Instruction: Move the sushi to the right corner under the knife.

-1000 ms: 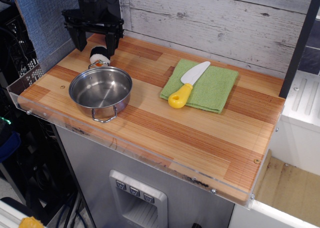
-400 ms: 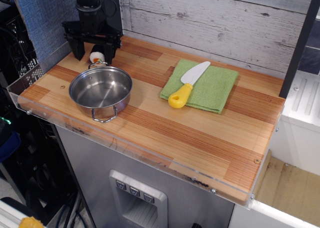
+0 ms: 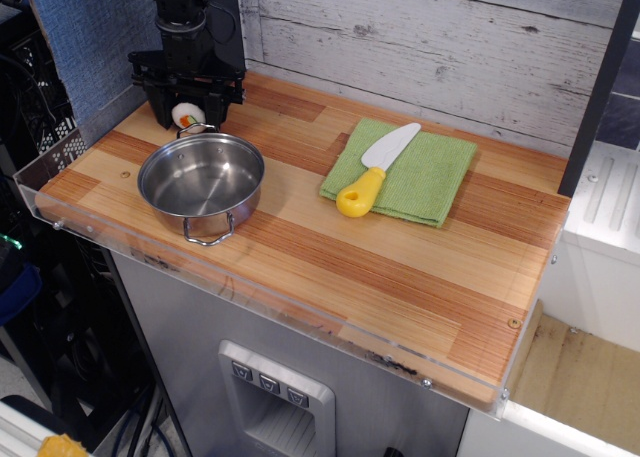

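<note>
A black gripper is seen lowered at the upper left of the frame, its two fingers standing on either side of the sushi. The white roll, with an orange spot showing on its end, is seen between the fingers at the far left end of the board; whether the fingers are pressed against it or merely flank it cannot be told from this view, nor whether the roll is resting on the wood.

Just below the gripper, a steel pan is set upright on the board, its rear handle close to the sushi and its front handle turned toward the acrylic edge. Right of centre, a green cloth is spread on the wood, and the knife is laid across it at a slant, white blade toward the back wall, yellow handle overhanging the cloth's near edge.

The right corner of the board, at the lower right of the frame, is shown well apart from the sushi.
</note>
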